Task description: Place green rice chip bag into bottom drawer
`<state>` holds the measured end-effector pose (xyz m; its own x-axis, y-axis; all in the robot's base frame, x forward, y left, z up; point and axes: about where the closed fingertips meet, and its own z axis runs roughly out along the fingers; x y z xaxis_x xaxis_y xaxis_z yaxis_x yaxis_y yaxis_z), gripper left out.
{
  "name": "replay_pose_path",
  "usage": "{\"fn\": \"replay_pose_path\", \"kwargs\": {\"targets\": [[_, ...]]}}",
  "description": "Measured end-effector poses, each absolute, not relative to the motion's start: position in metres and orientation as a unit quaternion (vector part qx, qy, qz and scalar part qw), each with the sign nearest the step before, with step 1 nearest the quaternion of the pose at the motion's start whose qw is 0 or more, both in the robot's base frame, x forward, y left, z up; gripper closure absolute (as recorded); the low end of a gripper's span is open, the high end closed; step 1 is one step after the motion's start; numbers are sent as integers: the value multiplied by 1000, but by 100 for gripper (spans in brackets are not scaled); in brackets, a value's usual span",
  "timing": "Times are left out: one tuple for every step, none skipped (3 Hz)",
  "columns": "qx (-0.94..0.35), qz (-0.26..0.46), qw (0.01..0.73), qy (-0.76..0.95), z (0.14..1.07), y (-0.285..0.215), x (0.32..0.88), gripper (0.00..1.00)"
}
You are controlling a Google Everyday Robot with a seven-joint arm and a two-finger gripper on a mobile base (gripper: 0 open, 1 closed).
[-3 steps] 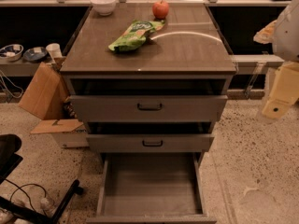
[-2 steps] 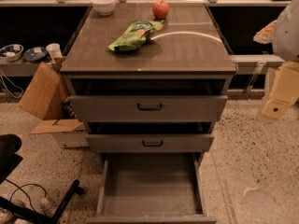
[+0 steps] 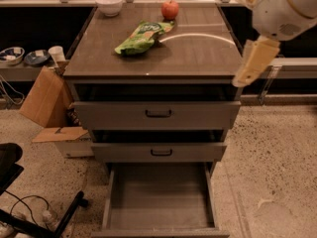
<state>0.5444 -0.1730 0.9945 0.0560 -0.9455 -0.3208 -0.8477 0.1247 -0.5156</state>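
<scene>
Only the hand has moved, closer to the bench at its right edge; it is wide open. Bag lies ungrasped on the bench near the apple; drawer stands open, so pickup and placing remain.

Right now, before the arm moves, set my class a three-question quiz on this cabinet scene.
1. True or false: the green rice chip bag lies in the bottom drawer.
2. Which lies nearest the red apple? A) white bowl B) green rice chip bag C) gripper
3. Where is the gripper?

Key
1. False; it lies on the cabinet top.
2. B.
3. Beside the cabinet top's right front corner, apart from the bag.
</scene>
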Motion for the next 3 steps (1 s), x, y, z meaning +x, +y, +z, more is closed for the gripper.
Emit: {"fn": "replay_pose_path", "kwargs": {"targets": [[-663,-100,397,627,1018,-140,598,0],[-648,-107,465,594,1030,-100,653,0],[-618,-80,490,609,1022,-62,695,0]]}}
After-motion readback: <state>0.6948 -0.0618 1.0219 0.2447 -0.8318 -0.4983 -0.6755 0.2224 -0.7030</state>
